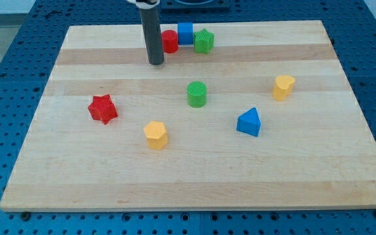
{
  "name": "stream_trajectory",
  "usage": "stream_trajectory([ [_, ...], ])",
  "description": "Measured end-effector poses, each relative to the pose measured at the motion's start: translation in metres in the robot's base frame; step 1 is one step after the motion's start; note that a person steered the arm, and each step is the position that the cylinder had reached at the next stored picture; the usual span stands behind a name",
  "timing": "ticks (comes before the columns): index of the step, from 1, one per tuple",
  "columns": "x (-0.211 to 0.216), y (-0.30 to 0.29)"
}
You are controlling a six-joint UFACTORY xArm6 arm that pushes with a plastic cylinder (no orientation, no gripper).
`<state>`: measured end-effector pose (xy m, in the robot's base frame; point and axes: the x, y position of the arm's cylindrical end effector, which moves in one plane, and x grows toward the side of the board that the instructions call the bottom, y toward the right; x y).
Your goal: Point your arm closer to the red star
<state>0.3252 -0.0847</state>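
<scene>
- Looking at the camera view, my tip (pixel 156 62) rests on the wooden board (pixel 194 183) near its top edge, just beside the red cylinder (pixel 170 42), at about 7 o'clock from it.
- The arm ends in a plain dark rod, so it has no pincer, and nothing is grasped.
- The red star (pixel 102 108) lies well apart from my tip, at about 8 o'clock from it, near the board's left side.
- A blue cube (pixel 185 32) and a green star (pixel 203 40) stand in a row with the red cylinder.
- A green cylinder (pixel 196 94) stands near the middle; at 7 o'clock from it is a yellow block (pixel 156 135).
- A blue triangular block (pixel 249 123) and a yellow block (pixel 283 87) lie at the right.
</scene>
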Motion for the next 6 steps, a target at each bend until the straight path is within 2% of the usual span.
stream_trajectory([
  [2, 0.086, -0.009],
  [4, 0.155, -0.052],
  [6, 0.154, -0.118],
])
